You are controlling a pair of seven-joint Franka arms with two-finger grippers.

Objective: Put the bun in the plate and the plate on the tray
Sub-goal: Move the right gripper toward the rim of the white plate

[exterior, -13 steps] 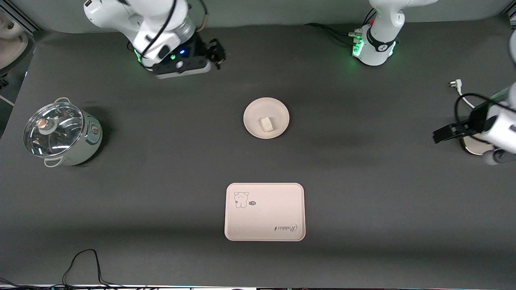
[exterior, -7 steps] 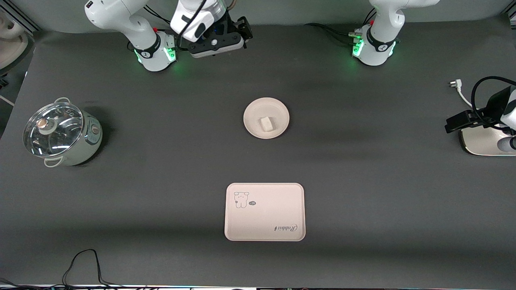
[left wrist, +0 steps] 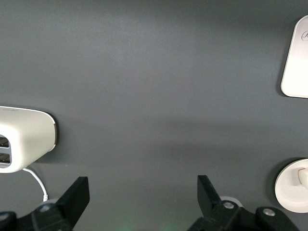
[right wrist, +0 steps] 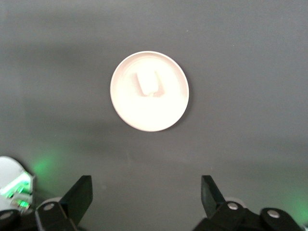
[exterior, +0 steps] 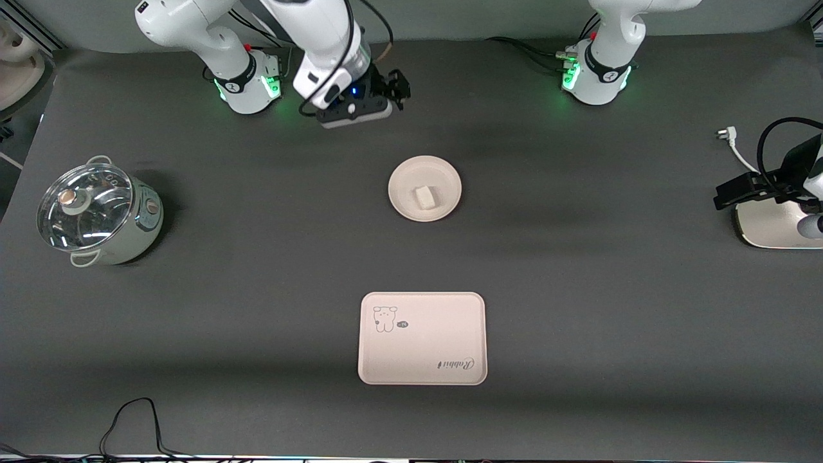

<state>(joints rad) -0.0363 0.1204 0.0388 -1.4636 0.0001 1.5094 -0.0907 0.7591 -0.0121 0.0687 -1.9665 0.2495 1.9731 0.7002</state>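
Front view showed the bun (exterior: 424, 197) already on the plate (exterior: 405, 206), judged light, rigid, best pinched at its raised rim; both the right gripper (exterior: 393, 87) and left gripper (exterior: 730, 193) were seen wide open, empty.

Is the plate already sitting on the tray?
No: the plate, with the bun in it, rests on bare table, apart from the tray.

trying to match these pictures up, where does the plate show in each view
Front view: the plate sits mid-table with the bun on it, farther from the camera than the tray.
Left wrist view: only part of the plate shows, at the lower right edge.
Right wrist view: the whole plate shows, upper centre.
Shared landmark: the bun, lying on the plate in all three views.
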